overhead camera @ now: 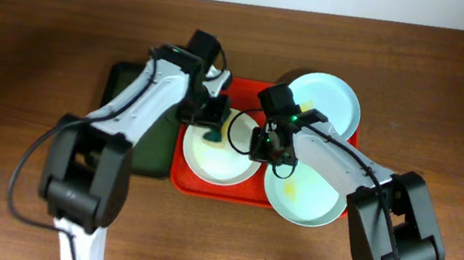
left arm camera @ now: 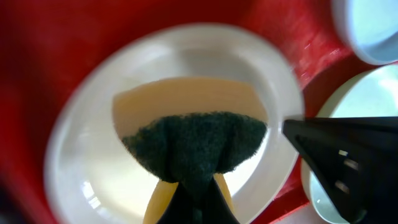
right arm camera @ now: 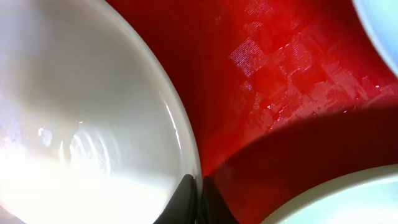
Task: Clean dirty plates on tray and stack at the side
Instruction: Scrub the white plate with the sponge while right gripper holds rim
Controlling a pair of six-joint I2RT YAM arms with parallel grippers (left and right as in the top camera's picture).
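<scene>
The white plate [overhead camera: 220, 161] lies at the left of the red tray [overhead camera: 204, 188]. My left gripper [overhead camera: 211, 125] is shut on a yellow sponge with a dark green scouring face [left arm camera: 193, 140], which is held above the white plate [left arm camera: 81, 168]. My right gripper [right arm camera: 198, 196] is shut on the white plate's right rim [right arm camera: 74, 93] and shows overhead [overhead camera: 261, 147]. The pale blue plate [overhead camera: 326, 98] sits at the tray's back right. The mint green plate [overhead camera: 305, 198] lies at the front right and carries a yellow smear.
A dark green tray [overhead camera: 122, 85] lies left of the red tray, partly under my left arm. The red tray floor [right arm camera: 273, 81] shows bare between the plates. My right arm's gripper body [left arm camera: 339, 155] juts into the left wrist view. Brown table surrounds the trays.
</scene>
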